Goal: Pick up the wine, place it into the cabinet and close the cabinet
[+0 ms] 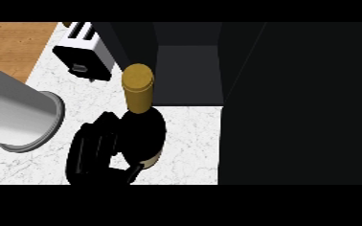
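left robot hand (92, 153): curled round wine bottle (141, 124) | bottle base hidden by hand | cabinet (283, 100) dark, door indistinct

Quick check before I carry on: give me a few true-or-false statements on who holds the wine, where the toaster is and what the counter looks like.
1. The left hand is curled round the wine bottle. True.
2. The bottle's top is gold. True.
3. The toaster stands right of the bottle. False: it stands behind it, to the left.
4. The right hand also grips the bottle. False: it shows nowhere in the view.
5. The counter is plain black. False: it is white and marbled.
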Robot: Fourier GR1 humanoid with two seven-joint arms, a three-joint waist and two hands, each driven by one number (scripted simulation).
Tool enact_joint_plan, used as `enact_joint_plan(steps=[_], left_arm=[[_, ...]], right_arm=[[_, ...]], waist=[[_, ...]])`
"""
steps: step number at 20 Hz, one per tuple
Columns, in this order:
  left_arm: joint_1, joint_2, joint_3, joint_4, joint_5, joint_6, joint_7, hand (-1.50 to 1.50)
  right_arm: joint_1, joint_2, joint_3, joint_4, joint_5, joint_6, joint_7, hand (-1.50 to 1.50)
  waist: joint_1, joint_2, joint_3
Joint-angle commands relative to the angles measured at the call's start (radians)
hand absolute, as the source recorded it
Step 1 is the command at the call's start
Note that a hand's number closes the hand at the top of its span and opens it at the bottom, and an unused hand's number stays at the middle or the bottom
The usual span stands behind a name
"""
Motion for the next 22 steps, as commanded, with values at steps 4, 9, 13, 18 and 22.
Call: enact_joint_plan(steps=[4,9,13,18,22], left_arm=[[-0.193,-0.005,-0.052,0.129,-0.034,0.145,-0.020,1.50],[-0.297,-0.005,-0.062,0.101,-0.071,0.273,0.054,1.50],[-0.416,-0.005,-0.095,0.253,-0.094,0.306,0.012,1.50],[-0.453,-0.005,-0.173,0.333,-0.138,0.402,0.027,1.50],[-0.496,-0.005,-0.184,0.446,-0.064,0.418,-0.059,1.50]], right_arm=[[-0.037,0.010,0.029,-0.033,0.018,-0.045,0.072,-1.50],[-0.116,-0.005,-0.007,0.079,0.028,-0.047,0.039,-1.50],[-0.059,-0.009,0.012,-0.017,0.009,-0.036,0.071,-1.50],[-0.047,-0.022,-0.027,0.042,-0.004,-0.001,0.000,-1.50],[-0.042,-0.044,-0.081,0.050,-0.054,0.022,-0.014,-1.50]], waist=[[-0.003,0.001,0.000],[0.001,0.001,0.000],[-0.005,0.001,0.000],[-0.005,0.001,0.000],[-0.007,0.001,0.000]])
